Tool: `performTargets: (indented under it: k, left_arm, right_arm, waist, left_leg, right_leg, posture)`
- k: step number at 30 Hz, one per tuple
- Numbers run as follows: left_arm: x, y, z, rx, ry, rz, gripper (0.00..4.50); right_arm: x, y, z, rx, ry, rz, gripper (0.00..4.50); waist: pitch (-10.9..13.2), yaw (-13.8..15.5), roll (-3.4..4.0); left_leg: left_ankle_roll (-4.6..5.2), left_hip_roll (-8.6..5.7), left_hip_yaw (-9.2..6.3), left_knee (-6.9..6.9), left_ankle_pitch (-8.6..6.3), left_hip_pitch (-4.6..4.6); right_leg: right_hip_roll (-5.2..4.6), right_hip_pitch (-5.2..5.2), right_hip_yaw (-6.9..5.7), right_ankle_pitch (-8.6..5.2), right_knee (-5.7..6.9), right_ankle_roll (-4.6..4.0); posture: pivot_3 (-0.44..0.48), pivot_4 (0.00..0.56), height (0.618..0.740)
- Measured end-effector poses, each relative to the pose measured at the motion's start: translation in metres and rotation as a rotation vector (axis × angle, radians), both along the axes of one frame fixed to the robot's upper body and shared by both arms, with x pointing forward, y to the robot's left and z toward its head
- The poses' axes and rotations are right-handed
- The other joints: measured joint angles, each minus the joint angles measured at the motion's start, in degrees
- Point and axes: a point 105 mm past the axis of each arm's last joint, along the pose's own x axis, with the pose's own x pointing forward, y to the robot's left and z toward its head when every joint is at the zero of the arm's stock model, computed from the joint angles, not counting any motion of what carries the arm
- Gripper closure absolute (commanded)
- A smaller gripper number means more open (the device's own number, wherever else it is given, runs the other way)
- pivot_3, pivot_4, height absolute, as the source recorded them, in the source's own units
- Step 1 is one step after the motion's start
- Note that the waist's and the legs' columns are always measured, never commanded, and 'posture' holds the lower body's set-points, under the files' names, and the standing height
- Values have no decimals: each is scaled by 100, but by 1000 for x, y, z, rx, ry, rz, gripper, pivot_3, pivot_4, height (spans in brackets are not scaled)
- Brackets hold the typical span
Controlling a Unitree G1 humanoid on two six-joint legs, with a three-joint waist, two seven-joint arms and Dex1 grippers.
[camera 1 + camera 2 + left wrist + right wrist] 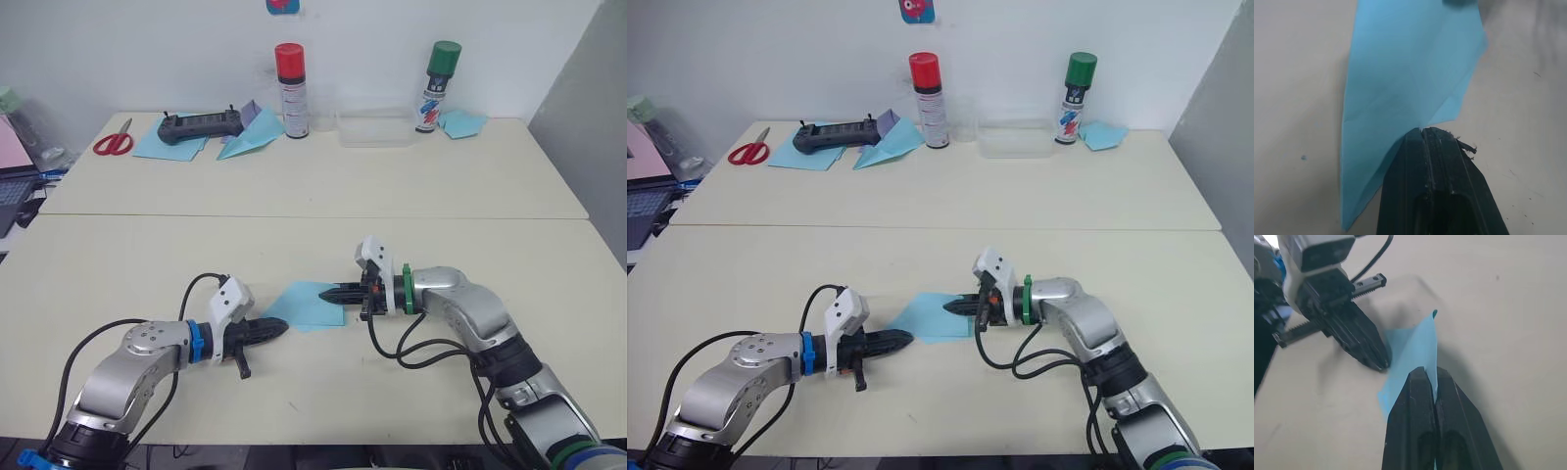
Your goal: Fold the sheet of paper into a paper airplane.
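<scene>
1. Left eye view: the sheet of paper point(306, 305), partly folded, lay on the near table point(147, 264) between the two grippers.
2. Right gripper point(340, 292): fingers pressed together with the paper's edge pinched between them, that edge raised off the surface.
3. Left gripper point(277, 329): fingers closed, tip touching the paper's near corner, apparently pinning rather than gripping it.
4. Risk: thin paper could tear or crease off-line if the right arm pulled while the left tip slipped.
5. Surroundings: smooth cream tabletop; a second table behind held scissors point(115, 143), a controller point(201, 125), a paper dart point(251, 139), two spray cans point(291, 90) and a clear tray point(375, 128).
</scene>
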Motion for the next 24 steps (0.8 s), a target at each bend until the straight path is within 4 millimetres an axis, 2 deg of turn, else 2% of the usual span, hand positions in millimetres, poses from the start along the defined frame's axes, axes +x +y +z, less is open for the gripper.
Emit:
performTargets:
  k: [5, 14, 18, 21, 24]
  left_arm:
    - [0, 0, 0, -1, 0, -5, 4500]
    - [0, 2, 1, 7, 5, -12, 4500]
    - [0, 2, 1, 8, 5, -12, 4500]
    - [1, 1, 1, 7, 5, -14, 4500]
    - [1, 2, 1, 7, 6, -15, 4500]
  right_arm:
    - [6, -1, -8, -34, -83, 3, 4486]
    - [2, -6, -10, -100, -260, 114, 4486]
    - [2, -8, -14, -115, -226, 110, 4486]
    - [5, -8, -17, -78, -97, 55, 3866]
    - [5, -7, -16, -40, 14, 17, 2852]
  waist:
    - [1, 1, -1]
    - [1, 5, -1]
    - [1, 5, -1]
    - [1, 7, -2]
    - [1, 6, -1]
  left_leg:
    - [0, 0, 0, 0, 0, 0]
    - [0, 0, 0, 0, 0, 0]
    - [0, 0, 0, 0, 0, 1]
    - [0, 0, -1, 0, 0, 1]
    - [0, -1, -2, 1, 0, 2]
  right_leg:
    - [-1, 1, 0, 0, 0, 0]
    - [-1, 2, 0, 0, 0, 0]
    - [-1, 2, 0, 0, 1, -1]
    - [-1, 4, 0, 1, 3, -1]
    - [-2, 5, 0, 0, 3, -1]
  posture:
    - [0, 150, 740]
    - [0, 150, 740]
    - [0, 150, 740]
    - [0, 150, 740]
    - [0, 150, 740]
